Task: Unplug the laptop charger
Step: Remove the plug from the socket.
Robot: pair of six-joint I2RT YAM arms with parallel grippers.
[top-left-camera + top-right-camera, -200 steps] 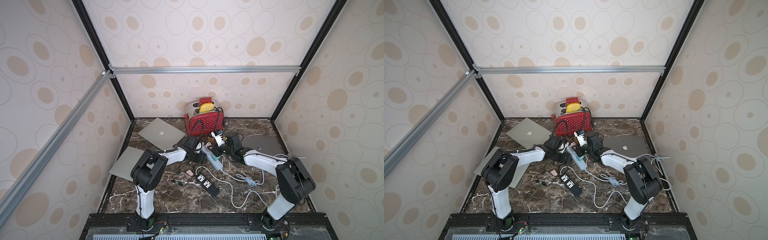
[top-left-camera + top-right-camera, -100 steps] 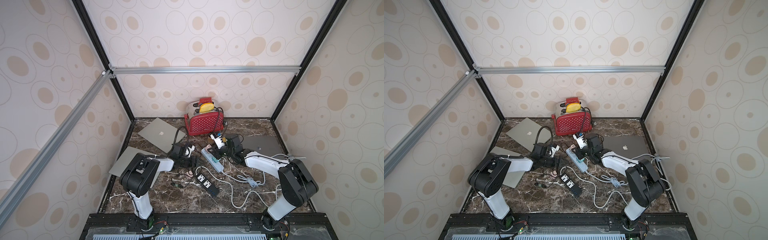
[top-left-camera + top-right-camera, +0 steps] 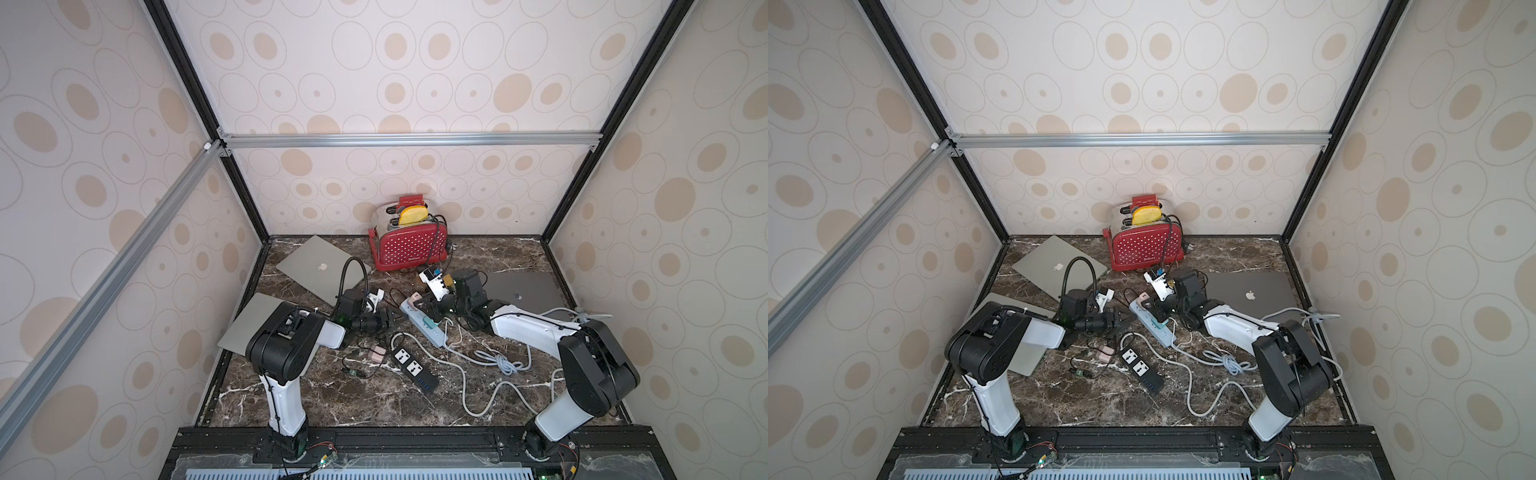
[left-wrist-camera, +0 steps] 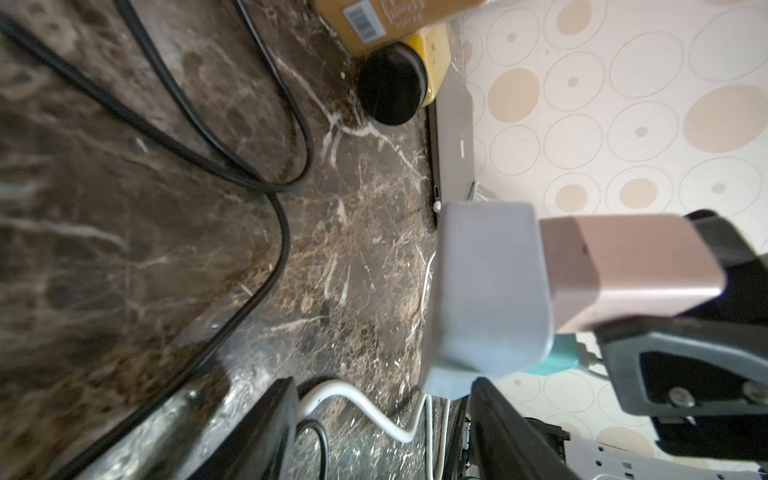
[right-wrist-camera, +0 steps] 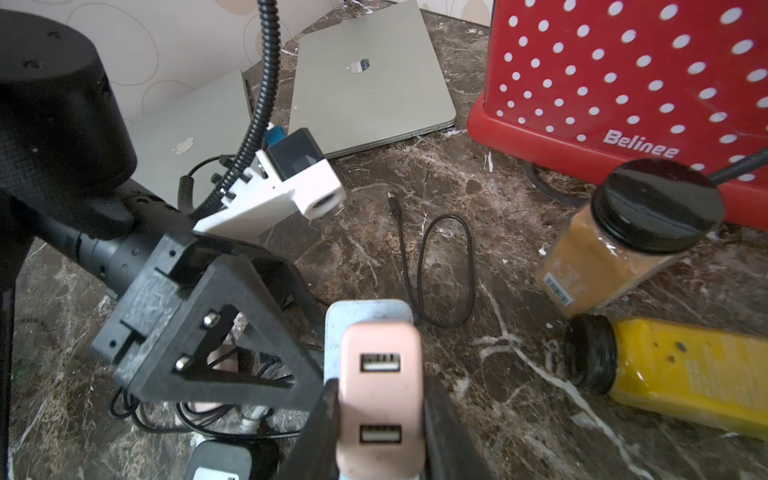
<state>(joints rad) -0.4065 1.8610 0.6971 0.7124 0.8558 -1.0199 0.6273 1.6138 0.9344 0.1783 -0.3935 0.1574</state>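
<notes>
While low, right claw (image 5: 380, 419) on charger (image 5: 380, 345)

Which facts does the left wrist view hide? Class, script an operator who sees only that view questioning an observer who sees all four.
Operator: Is anything plugged into the pink charger's face?
Observer: No. The right wrist view shows the pink charger end-on, and its two USB ports are both empty.
Operator: Is there a second power strip on the table?
Observer: Yes. Both top views show a black power strip lying nearer the arm bases than the light blue power strip.
</notes>
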